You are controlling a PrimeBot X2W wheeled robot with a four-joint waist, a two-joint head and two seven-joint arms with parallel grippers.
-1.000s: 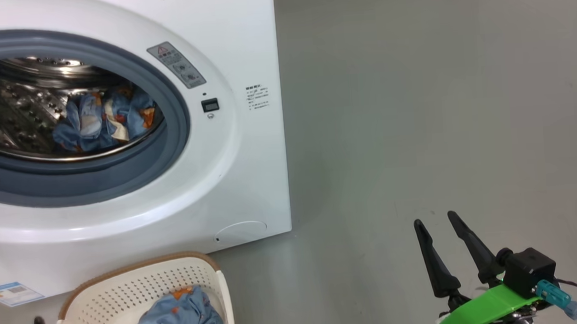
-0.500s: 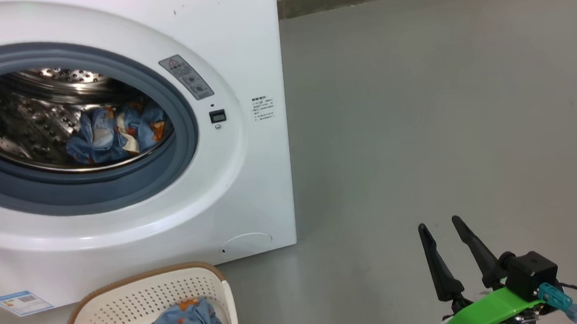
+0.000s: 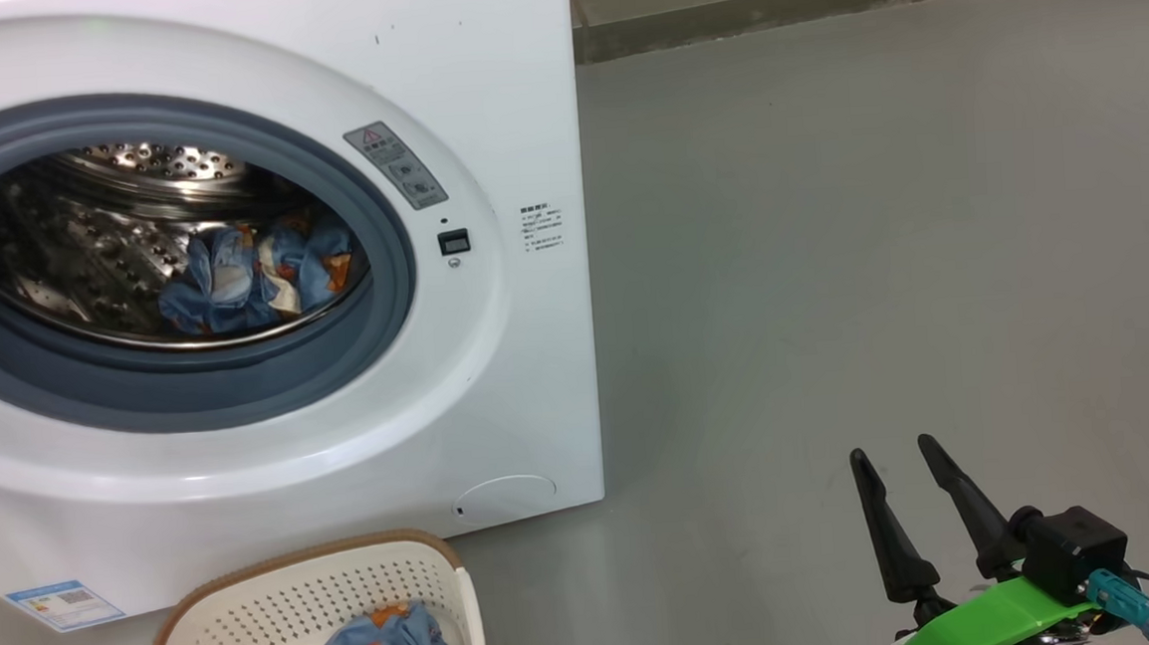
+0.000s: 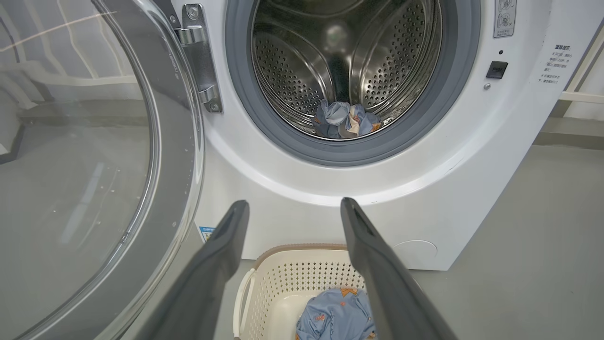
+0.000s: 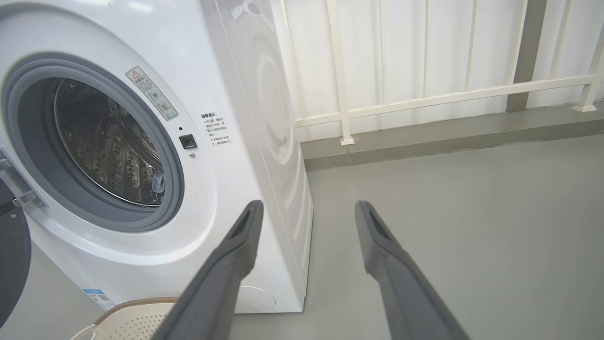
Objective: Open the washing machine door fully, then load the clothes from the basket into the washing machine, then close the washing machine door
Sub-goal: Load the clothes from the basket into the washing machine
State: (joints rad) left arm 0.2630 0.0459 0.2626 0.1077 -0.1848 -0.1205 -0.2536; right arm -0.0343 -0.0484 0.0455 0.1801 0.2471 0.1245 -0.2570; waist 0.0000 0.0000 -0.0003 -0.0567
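The head camera and the left gripper have shifted since a second ago. Left gripper (image 4: 293, 202) and right gripper (image 3: 891, 448) gape wide, empty. Door (image 4: 94, 165) hangs open at left; clothes (image 3: 253, 282) lie in the drum (image 3: 81, 243) and, perhaps one piece, in the near basket (image 3: 254, 621).

A laundry corner, perhaps a balcony: a white front-loading washing machine (image 3: 528, 385) stands on smooth grey floor (image 3: 879, 244), a laundry basket (image 3: 254, 631) just in front of it, a white railing (image 5: 424, 100) on a kerb (image 5: 448, 136) behind it.
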